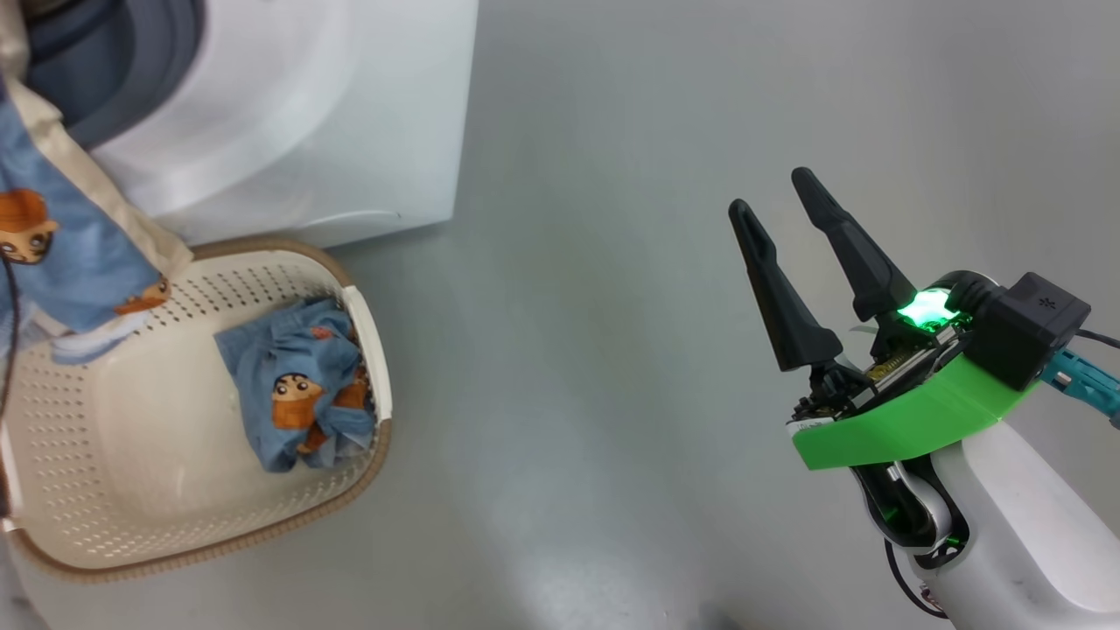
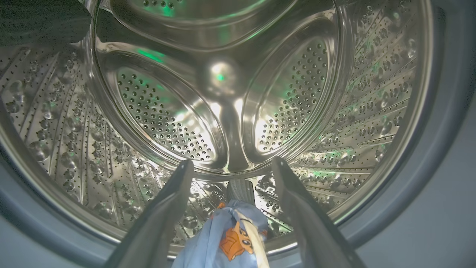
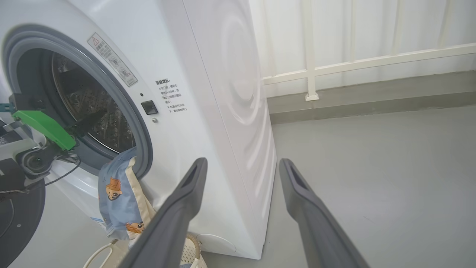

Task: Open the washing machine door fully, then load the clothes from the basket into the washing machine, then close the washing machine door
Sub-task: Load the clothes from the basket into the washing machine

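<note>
The white washing machine (image 1: 350, 114) stands open, and my left gripper (image 2: 232, 163) is open inside its steel drum (image 2: 223, 93). One light-blue printed garment (image 2: 227, 238) lies between the bases of the fingers. It hangs over the grey gasket (image 3: 145, 149) and down the machine's front (image 3: 119, 197) toward the basket (image 1: 131, 437). A second blue bundle (image 1: 302, 394) lies at the basket's right end. My right gripper (image 1: 770, 191) is open and empty over the floor, right of the machine. The black door (image 3: 16, 219) shows swung aside at the lower left edge.
Grey floor (image 1: 595, 350) spreads to the right of the machine and basket. A white railing (image 3: 353, 63) and a low kerb run along the wall behind the machine's right side. The basket (image 3: 191, 255) sits tight against the machine's front.
</note>
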